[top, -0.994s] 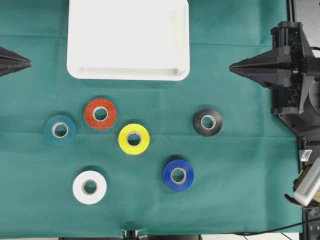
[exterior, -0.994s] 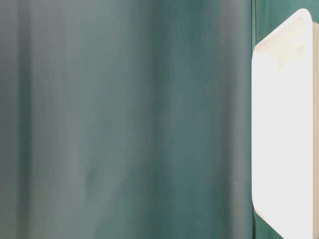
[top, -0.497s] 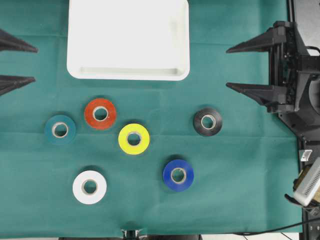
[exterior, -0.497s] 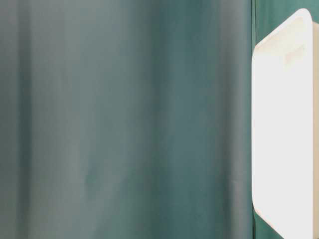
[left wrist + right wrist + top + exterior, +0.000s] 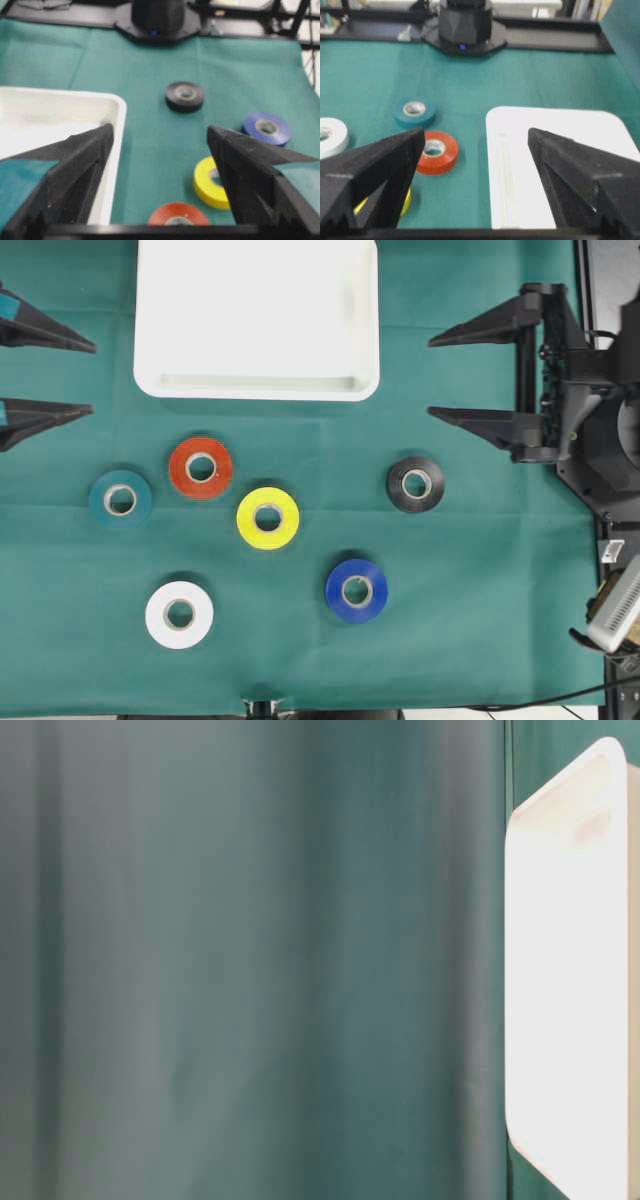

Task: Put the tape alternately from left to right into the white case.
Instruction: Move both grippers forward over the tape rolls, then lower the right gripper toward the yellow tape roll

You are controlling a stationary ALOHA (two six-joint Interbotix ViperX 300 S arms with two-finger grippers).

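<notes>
From overhead, my left claw (image 5: pixel 90 377) and right claw (image 5: pixel 432 376) both gape wide, holding nothing, at the counter's side edges. The white case (image 5: pixel 257 388) sits at the far edge; the six tape rolls (image 5: pixel 268 518) lie mid-counter. The left wrist view shows the black roll (image 5: pixel 185 96).

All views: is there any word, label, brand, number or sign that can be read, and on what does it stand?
None can be read in any view.
The tape rolls, such as the yellow roll, and the white case are blank.
The device at the table's right edge shows no readable marking.
</notes>
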